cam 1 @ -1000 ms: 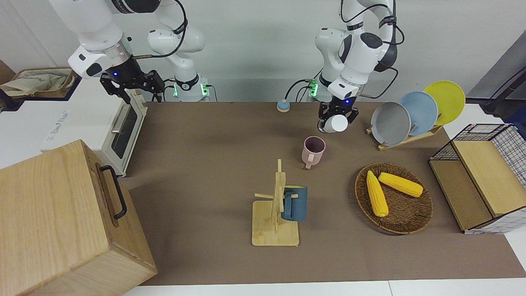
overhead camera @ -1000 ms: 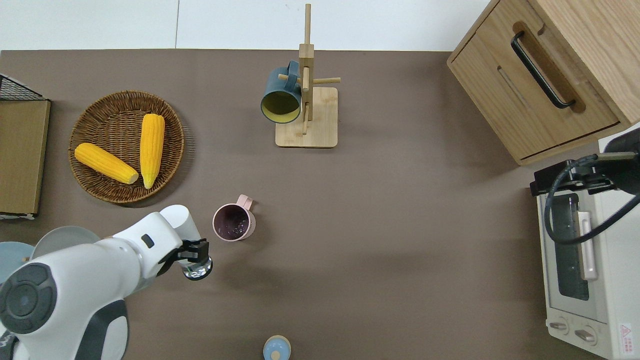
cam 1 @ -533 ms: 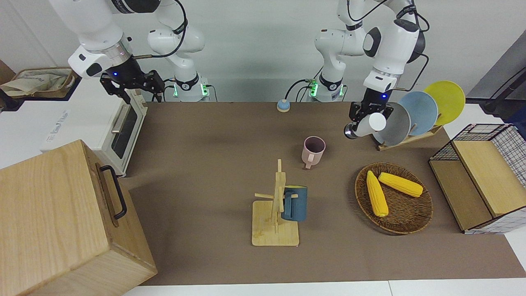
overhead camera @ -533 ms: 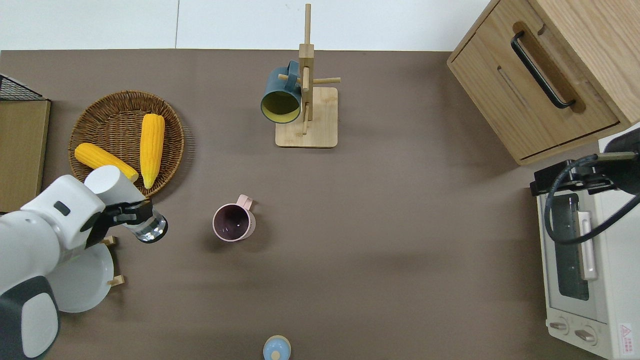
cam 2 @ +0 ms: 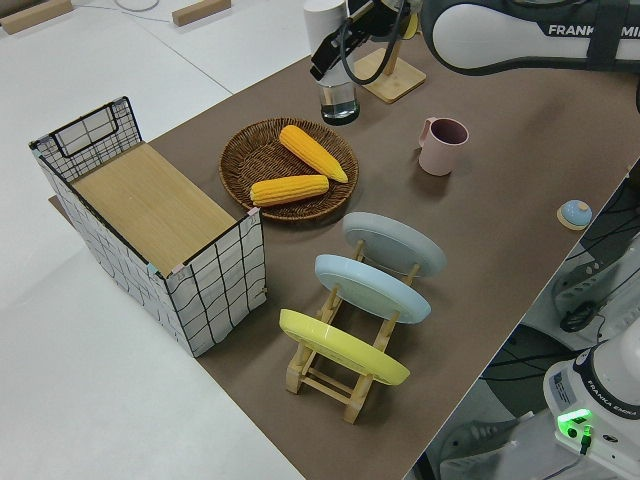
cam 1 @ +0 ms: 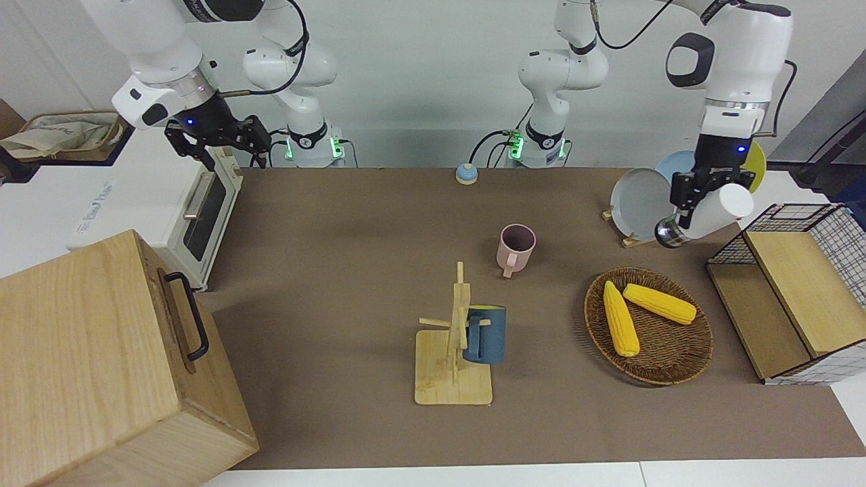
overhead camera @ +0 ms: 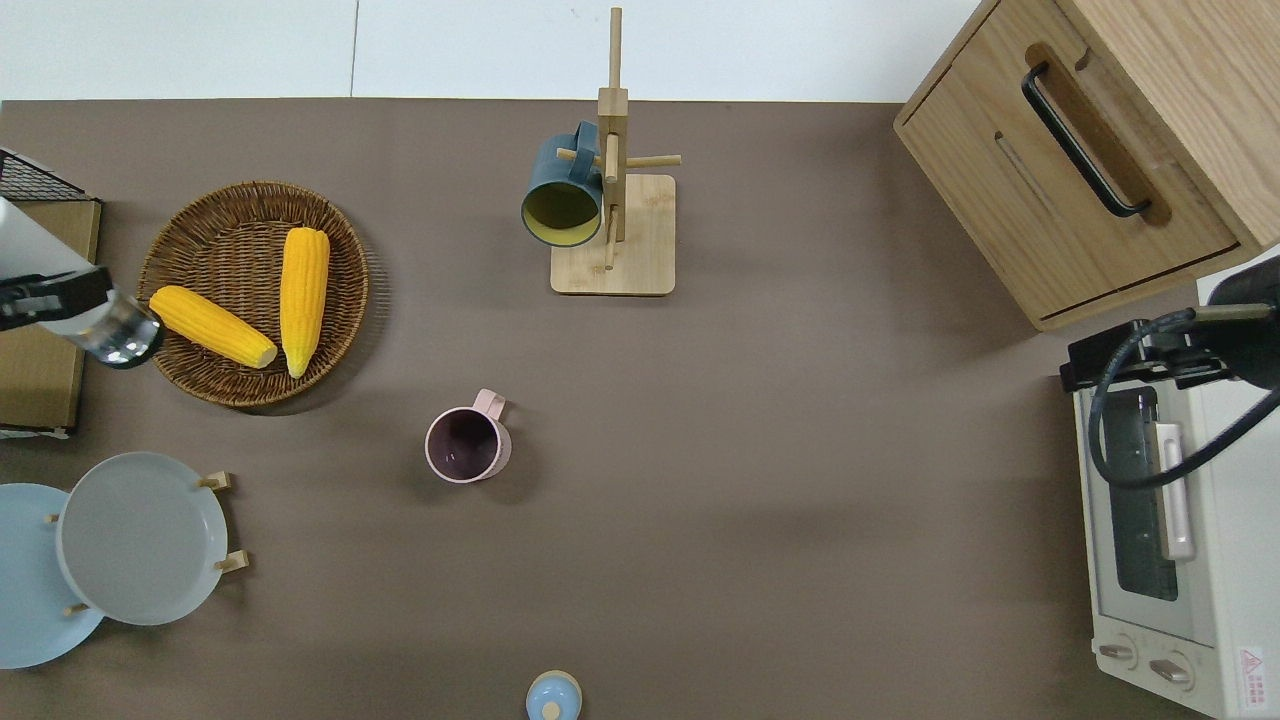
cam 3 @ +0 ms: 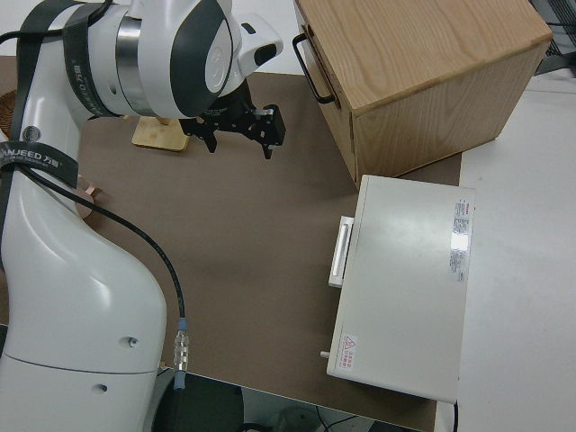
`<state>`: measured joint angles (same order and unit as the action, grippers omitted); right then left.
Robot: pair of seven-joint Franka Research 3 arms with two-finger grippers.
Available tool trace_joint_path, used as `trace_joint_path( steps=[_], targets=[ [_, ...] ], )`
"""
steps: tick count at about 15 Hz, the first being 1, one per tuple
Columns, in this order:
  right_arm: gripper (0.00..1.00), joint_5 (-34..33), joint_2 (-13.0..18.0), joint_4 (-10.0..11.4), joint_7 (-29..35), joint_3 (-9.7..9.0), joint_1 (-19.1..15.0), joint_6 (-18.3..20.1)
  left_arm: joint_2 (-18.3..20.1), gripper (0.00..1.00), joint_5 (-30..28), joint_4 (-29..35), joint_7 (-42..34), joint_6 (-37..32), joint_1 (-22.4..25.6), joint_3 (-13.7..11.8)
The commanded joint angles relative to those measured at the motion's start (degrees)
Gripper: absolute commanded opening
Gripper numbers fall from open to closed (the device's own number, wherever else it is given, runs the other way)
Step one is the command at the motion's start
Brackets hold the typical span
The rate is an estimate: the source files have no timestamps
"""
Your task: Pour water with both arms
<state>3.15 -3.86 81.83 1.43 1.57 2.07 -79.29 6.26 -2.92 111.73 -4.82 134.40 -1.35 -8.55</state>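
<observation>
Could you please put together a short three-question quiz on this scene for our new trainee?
1. True or false: the left gripper holds a white-capped bottle in its jaws.
2. What lies in the wicker basket? A) two corn cobs B) two plates C) a mug
3. Where is the blue mug?

Key
1. True; in the overhead view the bottle is over the edge of the table near the wire crate, tilted.
2. A; the two corn cobs lie in the basket.
3. It hangs on the wooden mug rack, farther from the robots than the pink mug.
</observation>
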Motion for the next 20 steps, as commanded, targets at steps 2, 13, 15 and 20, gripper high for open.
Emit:
trace_joint_path(
  steps=[2,13,15,20],
  targets=[
    [0.985,0.3,0.8,0.7,-1.0,-0.25,-0.4,-0.3,-6.9,0.00,-2.3,-11.3,-8.0,-0.5,6.9,0.3],
    [0.985,0.3,0.8,0.7,-1.0,-0.25,-0.4,-0.3,-18.8,0.00,-19.9,-25.6,-29.2,-0.1,19.6,0.5],
    [0.985,0.3,0.8,0.7,-1.0,-0.25,-0.4,-0.3,-19.8,0.00,-22.3,-25.7,-33.0,0.2,21.2,0.5],
    [0.985,0.3,0.8,0.7,-1.0,-0.25,-0.4,-0.3,-21.6,0.00,-30.9,-24.8,-44.4,4.3,24.6,0.5]
  ],
)
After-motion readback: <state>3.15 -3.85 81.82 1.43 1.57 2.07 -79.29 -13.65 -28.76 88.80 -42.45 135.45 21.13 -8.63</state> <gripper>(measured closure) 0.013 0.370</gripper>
